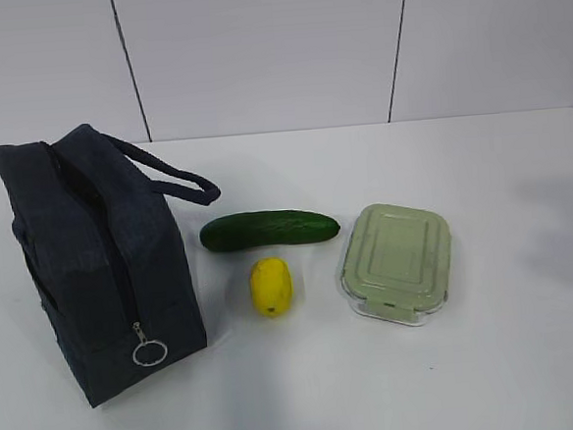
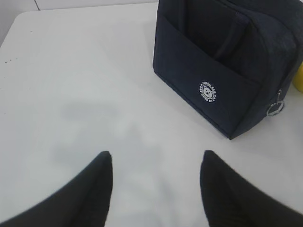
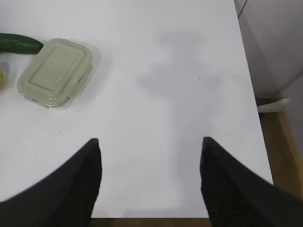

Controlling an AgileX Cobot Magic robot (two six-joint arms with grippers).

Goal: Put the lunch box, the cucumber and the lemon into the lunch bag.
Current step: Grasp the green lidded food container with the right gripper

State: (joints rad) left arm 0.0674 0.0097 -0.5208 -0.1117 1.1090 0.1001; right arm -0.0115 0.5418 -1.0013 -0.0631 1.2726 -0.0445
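Both hands, left hand (image 2: 155, 187) and right hand (image 3: 149, 177), hang spread and empty. The lunch bag (image 1: 93, 258) stands unzipped, left of the cucumber (image 1: 268, 229).

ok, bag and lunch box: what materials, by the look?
Bag: dark navy fabric, matte, soft creases; zipper with metal-looking ring pull. Lunch box: pale green ridged lid, probably plastic, satin; clear base, glass or plastic, can't tell.
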